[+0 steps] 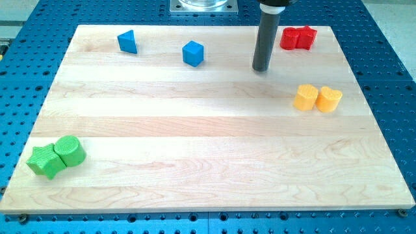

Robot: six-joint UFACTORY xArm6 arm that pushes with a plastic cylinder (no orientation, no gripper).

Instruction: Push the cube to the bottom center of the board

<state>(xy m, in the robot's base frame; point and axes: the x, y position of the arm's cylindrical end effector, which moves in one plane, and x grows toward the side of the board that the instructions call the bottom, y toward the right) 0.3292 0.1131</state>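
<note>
green blocks (56,156) sit nearest; my tip (261,69), gripperless, stands right of the blue cube (193,53).

A straight, dark grey cylindrical rod with a black collar above ends in my tip (261,69), blunt and flat.

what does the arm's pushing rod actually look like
A plain dark grey cylinder, straight and smooth, with no visible markings, cables or sleeve. It hangs from a wider black collar cut off at the view's top. My tip is a flat, blunt end. It stands right of the blue cube, apart from it.
</note>
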